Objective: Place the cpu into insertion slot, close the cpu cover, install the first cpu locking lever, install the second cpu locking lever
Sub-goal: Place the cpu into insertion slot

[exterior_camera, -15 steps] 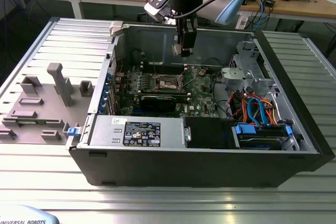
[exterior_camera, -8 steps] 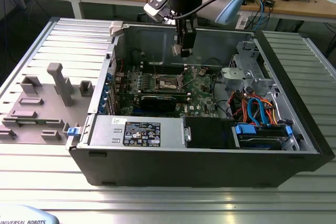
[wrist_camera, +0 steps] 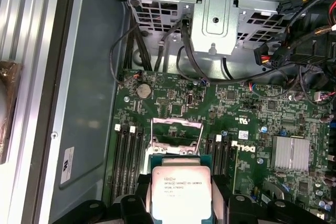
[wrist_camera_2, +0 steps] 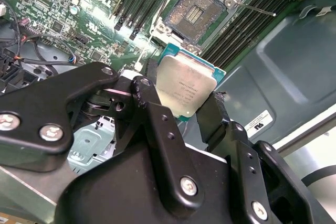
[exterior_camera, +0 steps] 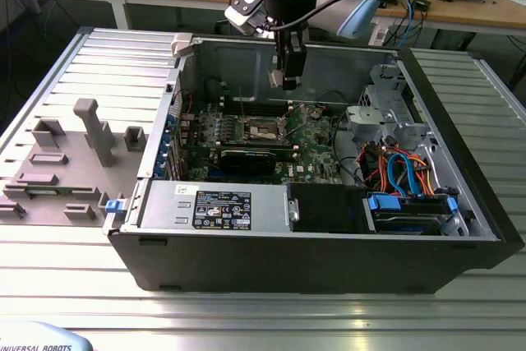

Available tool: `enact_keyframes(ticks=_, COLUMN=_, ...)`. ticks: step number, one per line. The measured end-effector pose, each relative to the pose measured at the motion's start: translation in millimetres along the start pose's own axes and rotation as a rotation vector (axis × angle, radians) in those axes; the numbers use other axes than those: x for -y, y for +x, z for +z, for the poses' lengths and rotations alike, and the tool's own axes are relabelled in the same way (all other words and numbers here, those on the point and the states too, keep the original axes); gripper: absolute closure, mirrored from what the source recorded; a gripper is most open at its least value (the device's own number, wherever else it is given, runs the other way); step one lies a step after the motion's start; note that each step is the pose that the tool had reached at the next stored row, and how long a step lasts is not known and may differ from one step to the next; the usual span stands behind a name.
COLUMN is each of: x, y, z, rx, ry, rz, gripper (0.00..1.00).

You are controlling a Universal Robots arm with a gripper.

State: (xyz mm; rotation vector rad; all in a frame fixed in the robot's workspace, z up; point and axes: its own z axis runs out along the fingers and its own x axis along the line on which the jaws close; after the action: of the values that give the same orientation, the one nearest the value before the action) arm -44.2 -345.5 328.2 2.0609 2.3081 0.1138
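My gripper hangs inside the open computer case, above the motherboard, shut on the cpu. The chip's silver-grey top with its green edge sits between the two black fingers in both wrist views. Below and a little off from the chip lies the insertion slot, a dark square of contacts with a silver rim, uncovered. The cpu cover stands swung open as a thin silver frame just beyond the held cpu. A thin locking lever sticks out beside the slot, unlatched. In the exterior view the slot is below the gripper.
Long black memory slots flank the socket on both sides. A black graphics card lies nearer the case front, with a power supply, a drive cage and loose cables. A grey fixture plate sits at the exterior view's left.
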Motion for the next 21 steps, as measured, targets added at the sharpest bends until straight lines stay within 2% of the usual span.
enact_keyframes(ticks=8, x=2.3, y=0.2, z=1.3, rx=-0.0001, ry=0.0000, rz=0.000, gripper=0.46)
enact_keyframes(ticks=21, x=4.5, y=0.3, z=7.0, rx=-0.0002, ry=-0.0001, rz=0.000, gripper=0.46)
